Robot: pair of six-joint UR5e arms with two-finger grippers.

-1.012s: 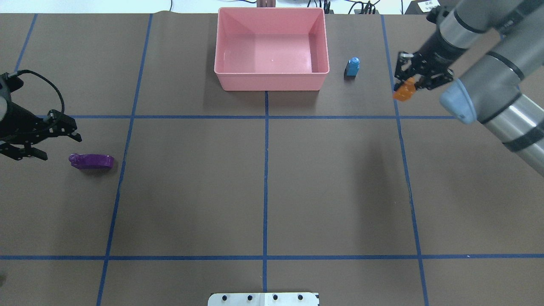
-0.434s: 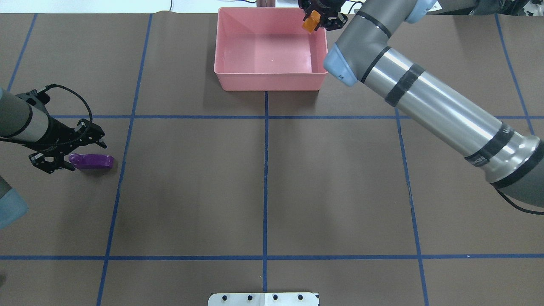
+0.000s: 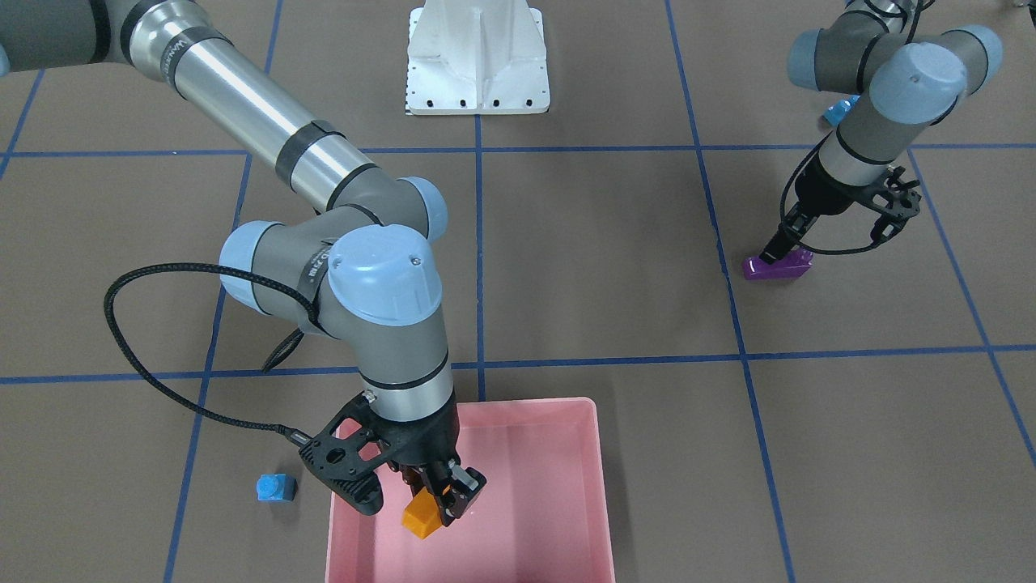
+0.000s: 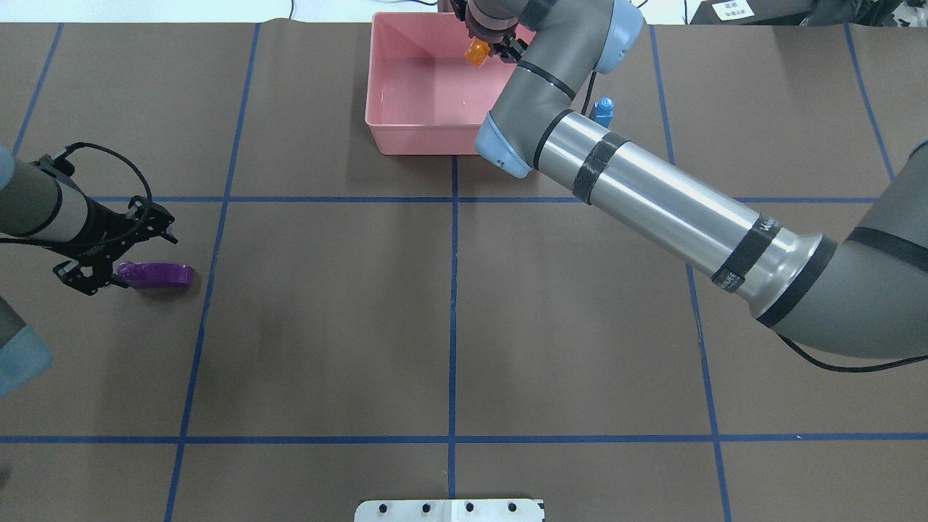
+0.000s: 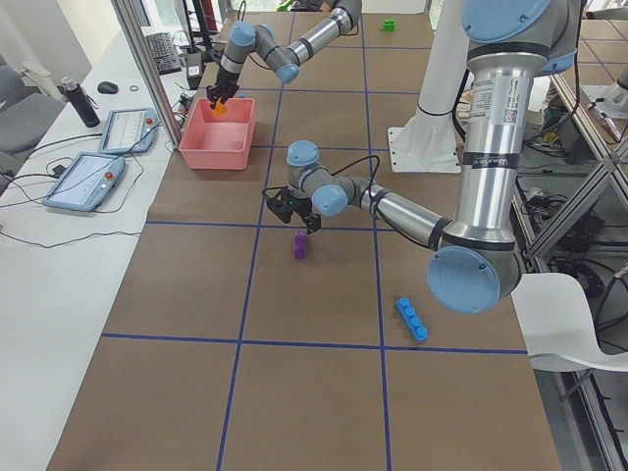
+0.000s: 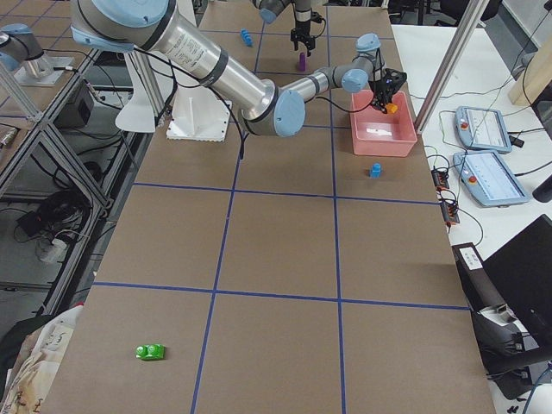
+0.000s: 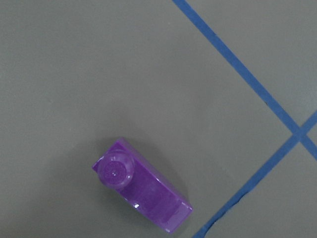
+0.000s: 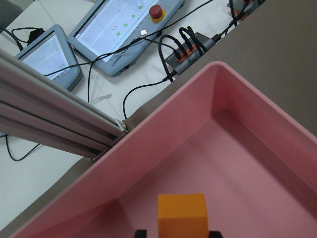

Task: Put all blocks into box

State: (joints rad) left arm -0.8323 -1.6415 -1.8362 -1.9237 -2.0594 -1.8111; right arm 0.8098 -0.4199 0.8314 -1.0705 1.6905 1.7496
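Arms spread wide: the right one stretches far across and bends down, right end effector (image 3: 433,498) clamped on the orange sloped block (image 3: 421,518) over the smooth pink plastic box (image 3: 583,486). Left end effector (image 4: 123,257) hangs spread open at the studded end of the glossy purple block (image 4: 156,275), which lies on the brown tabletop (image 4: 326,326).

Robotics laboratory, bench-top test cell. Evidence: large table (image 4: 326,326) papered brown and marked with a blue tape grid (image 4: 453,290); jointed robot arm (image 4: 652,196); white base plate (image 3: 477,57); aluminium frame post (image 5: 147,69); two teach pendants (image 6: 494,177) and a cable hub (image 8: 190,44) on a white side bench (image 5: 59,294). Background small and partly cropped: what looks like a keyboard (image 5: 160,49) and an office chair (image 5: 25,108).
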